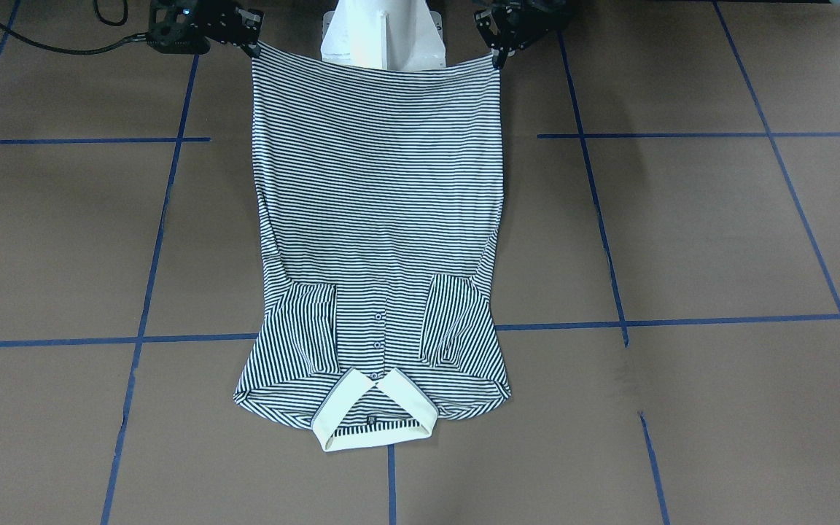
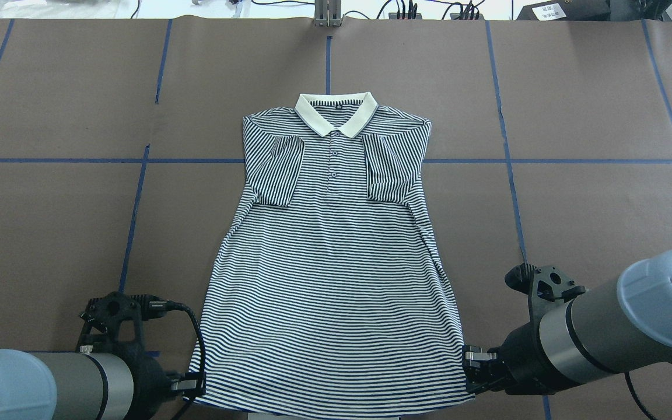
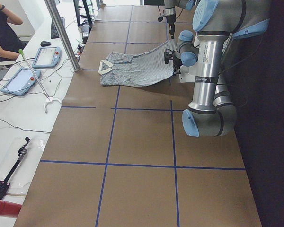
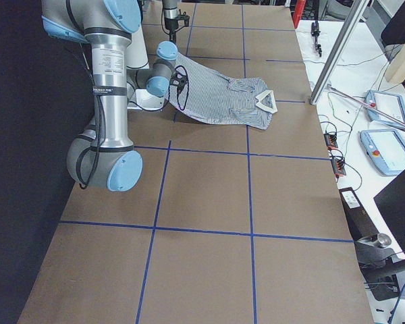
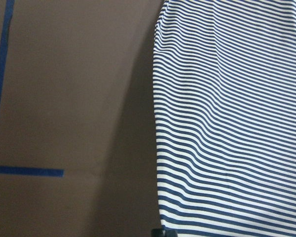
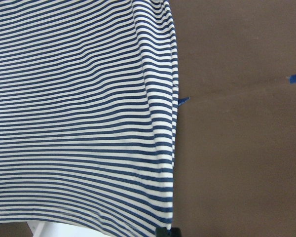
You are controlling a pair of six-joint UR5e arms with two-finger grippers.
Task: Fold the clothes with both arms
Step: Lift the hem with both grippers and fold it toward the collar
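Observation:
The striped polo shirt (image 2: 336, 280) lies face up, its cream collar (image 2: 336, 114) at the far end and both short sleeves folded in over the chest. My left gripper (image 2: 196, 386) is shut on the hem's left corner. My right gripper (image 2: 469, 361) is shut on the hem's right corner. In the front-facing view the left gripper (image 1: 496, 57) and right gripper (image 1: 254, 47) hold the hem stretched between them. The side views show the hem end of the shirt (image 3: 137, 68) raised off the table while the collar end rests on it. Both wrist views show striped cloth (image 5: 232, 123) close up.
The white pedestal base (image 1: 383, 36) stands just behind the raised hem. Blue tape lines (image 1: 682, 135) cross the brown table cover. A black cable (image 1: 48, 47) trails beside the right arm. Beyond the table's far edge stand a metal post (image 3: 61, 33), tablets (image 3: 19, 80) and a seated person (image 3: 4, 28).

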